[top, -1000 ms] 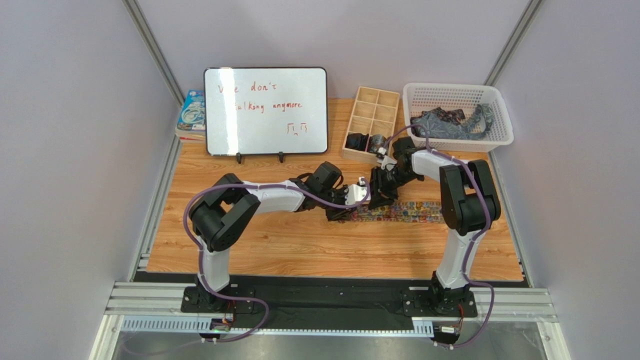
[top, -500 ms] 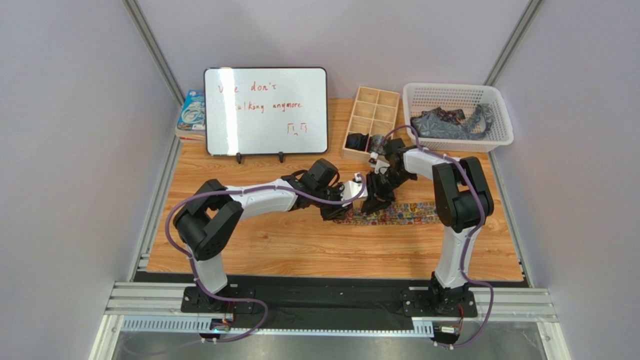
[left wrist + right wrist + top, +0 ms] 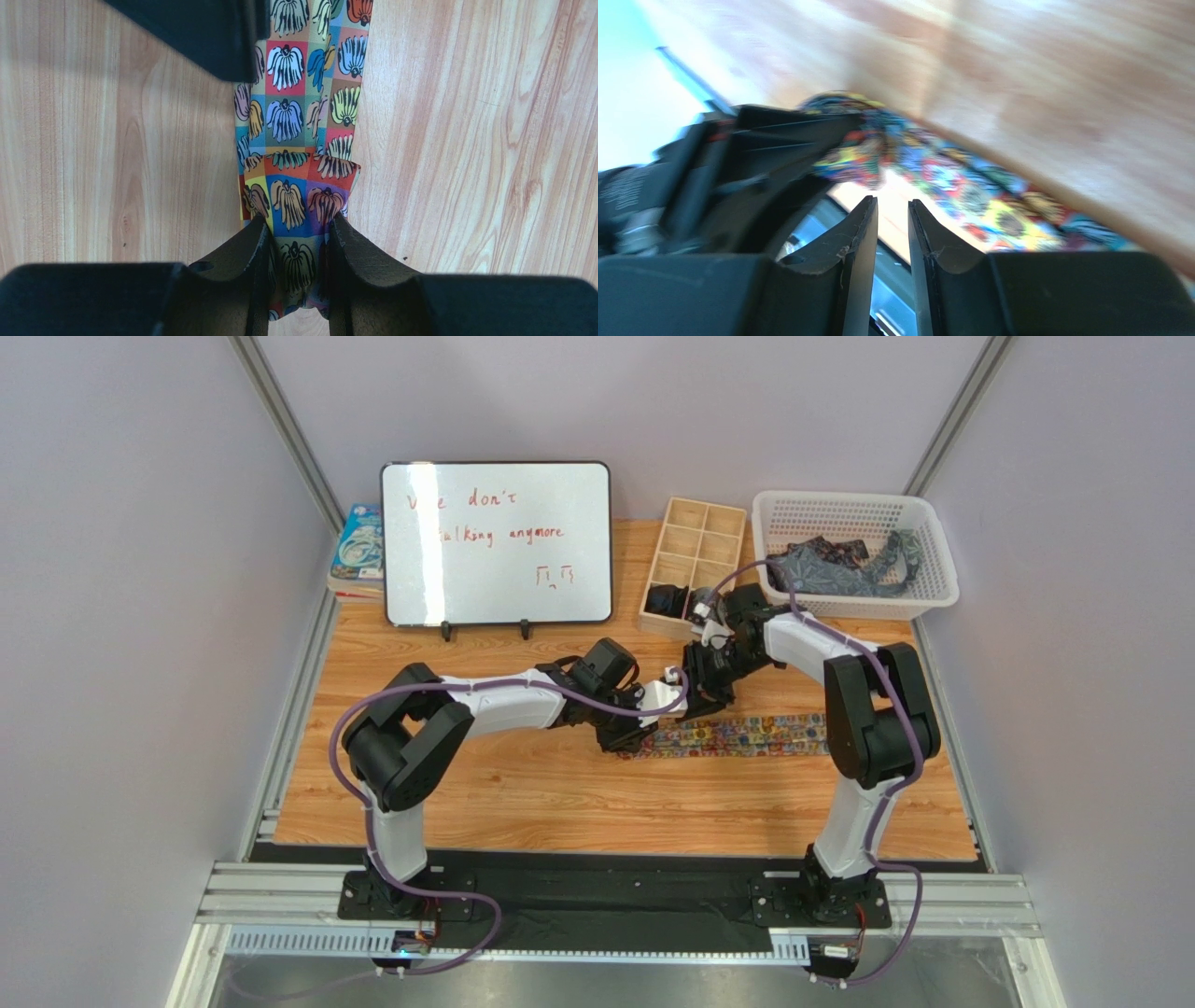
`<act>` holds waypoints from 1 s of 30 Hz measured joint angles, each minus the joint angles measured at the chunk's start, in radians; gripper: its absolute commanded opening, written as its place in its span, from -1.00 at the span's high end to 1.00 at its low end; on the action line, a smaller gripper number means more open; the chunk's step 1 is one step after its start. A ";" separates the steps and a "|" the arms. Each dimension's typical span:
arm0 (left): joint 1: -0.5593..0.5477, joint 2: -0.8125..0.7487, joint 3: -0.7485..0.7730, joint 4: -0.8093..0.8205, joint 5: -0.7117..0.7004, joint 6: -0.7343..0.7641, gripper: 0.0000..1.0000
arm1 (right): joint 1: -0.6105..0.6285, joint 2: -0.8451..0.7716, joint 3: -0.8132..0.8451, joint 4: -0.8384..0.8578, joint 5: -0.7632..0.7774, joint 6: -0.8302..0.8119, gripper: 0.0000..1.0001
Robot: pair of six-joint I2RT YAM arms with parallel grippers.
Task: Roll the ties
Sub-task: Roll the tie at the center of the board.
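Observation:
A multicoloured tie [image 3: 751, 737] lies flat across the middle of the table, running left to right. Its left end is folded into a thick bunch, and my left gripper [image 3: 648, 711] is shut on that bunch. In the left wrist view the tie [image 3: 302, 126] runs away from my left gripper [image 3: 296, 225], its fabric pinched between both pads. My right gripper [image 3: 697, 672] hovers just behind the held end. In its own view, my right gripper [image 3: 892, 203] stands open by a narrow gap with nothing in it, and the tie [image 3: 976, 192] shows blurred beyond.
A wooden divided box [image 3: 687, 511] at the back holds dark rolled ties [image 3: 671, 599] in its near compartments. A white basket [image 3: 856, 504] at back right holds several dark ties [image 3: 842, 567]. A whiteboard [image 3: 497, 543] and a book [image 3: 358, 546] stand at back left.
My right gripper has lifted back off the tie toward the wooden box, its jaws narrowing. The left gripper kept its hold and shifted slightly left, drawing the tie's end with it.

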 measured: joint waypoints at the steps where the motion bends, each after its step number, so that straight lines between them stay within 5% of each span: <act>1: 0.000 0.000 0.000 0.000 0.000 0.000 0.46 | 0.003 -0.010 -0.001 0.010 -0.015 0.015 0.42; 15: 0.000 0.000 0.000 0.000 0.001 -0.002 0.45 | 0.103 0.067 -0.042 0.137 -0.082 0.118 0.28; 20: 0.001 0.000 0.000 0.000 0.001 -0.002 0.42 | 0.107 0.073 -0.045 0.145 -0.080 0.119 0.45; 22: 0.001 0.000 0.000 0.000 0.001 -0.003 0.38 | 0.109 0.085 -0.044 0.145 -0.079 0.118 0.69; 25: 0.001 0.000 0.000 0.000 0.000 -0.002 0.22 | 0.113 0.096 -0.043 0.143 -0.073 0.115 0.99; 30: 0.010 0.000 0.000 -0.003 0.012 -0.014 -0.19 | 0.126 0.101 -0.031 0.129 -0.045 0.103 1.00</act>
